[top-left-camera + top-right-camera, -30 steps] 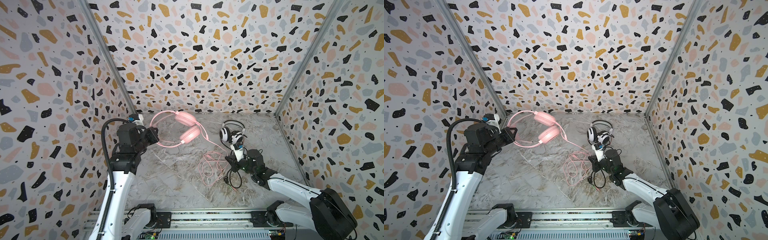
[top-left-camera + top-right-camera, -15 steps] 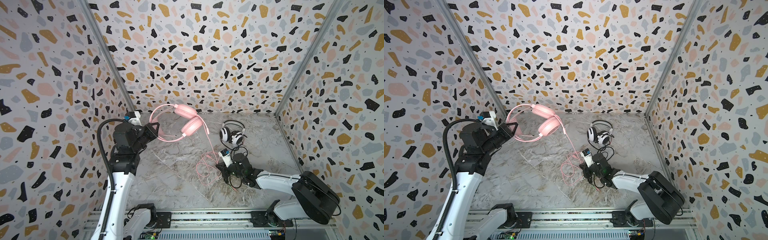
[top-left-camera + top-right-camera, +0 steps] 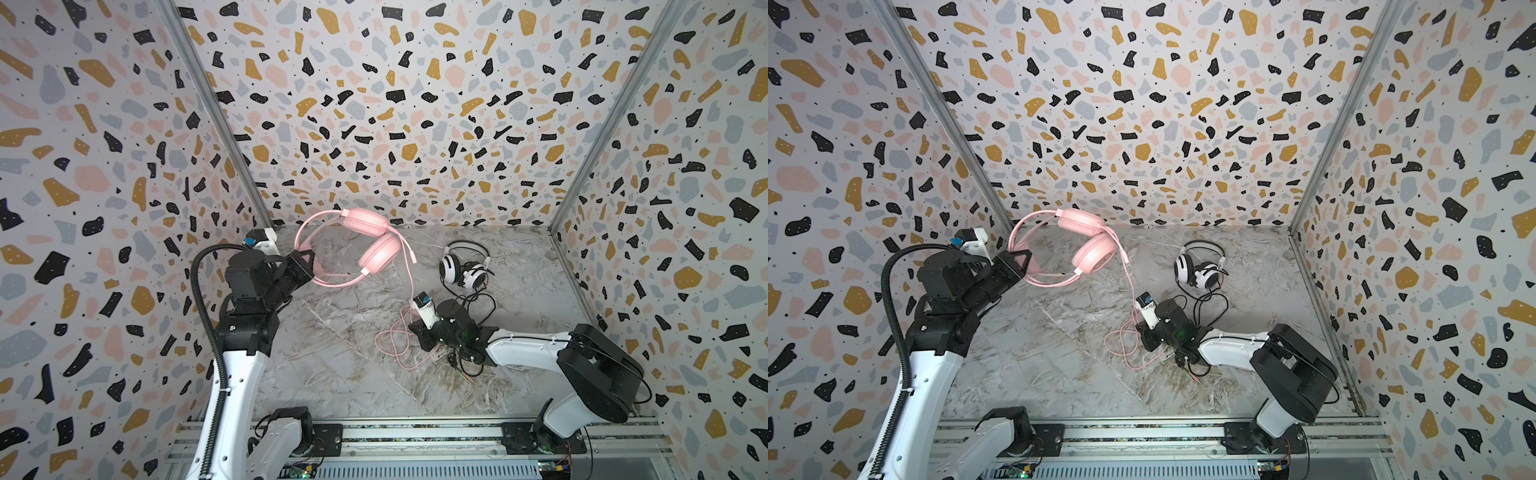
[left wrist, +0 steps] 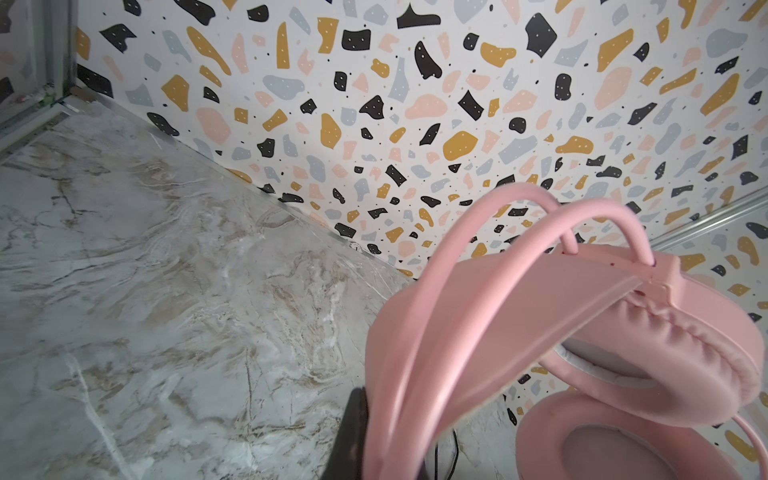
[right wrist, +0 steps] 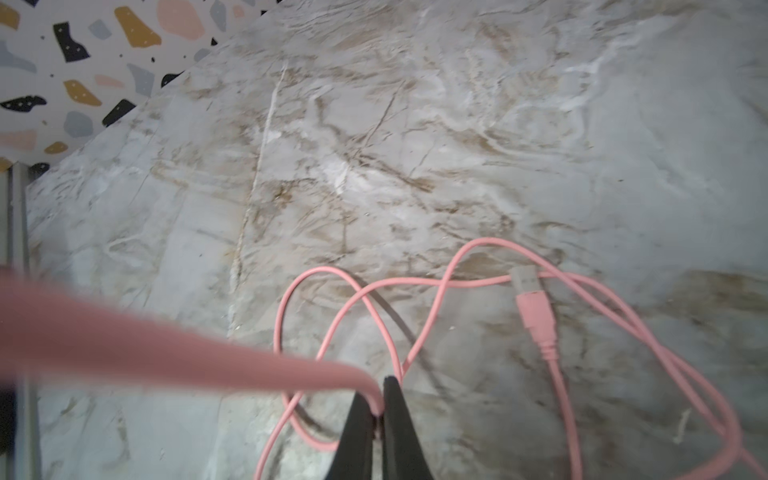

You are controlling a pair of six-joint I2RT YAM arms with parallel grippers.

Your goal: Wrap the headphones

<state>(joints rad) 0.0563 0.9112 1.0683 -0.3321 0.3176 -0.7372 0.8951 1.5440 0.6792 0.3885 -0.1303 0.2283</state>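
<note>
Marble-patterned tabletop (image 3: 332, 374) inside terrazzo-print walls, two wired headsets in play. The left gripper (image 3: 305, 258) is clamped on the headband of the pink headset (image 3: 380, 253) and holds it clear of the table near the back-left corner. The left wrist view shows the band (image 4: 436, 332) running past one dark finger (image 4: 353, 436). Over the last second the headset has risen slightly, with its cups hanging off the band's far end. The right gripper (image 3: 417, 332) has moved from beside the white-and-black headset (image 3: 463, 268) down over the loose pink coils. In the right wrist view its jaws are pinched narrow on the pink cable (image 5: 457, 282), with one strand leaving the fingertips (image 5: 395, 407). The USB plug (image 5: 536, 316) lies free on the marble among the loops. In both top views the cable now runs in a fairly straight line from the raised cups down to the low gripper, and the rest is still heaped on the table. My reading is that one end is anchored high, the other is caught low, and the slack is partly drawn out, so the setup for winding is done. No turns are around the band yet. The striped headset sits untouched near the back right, its black cable (image 3: 478, 299) tangled close to the right arm. That cable could snag.
</note>
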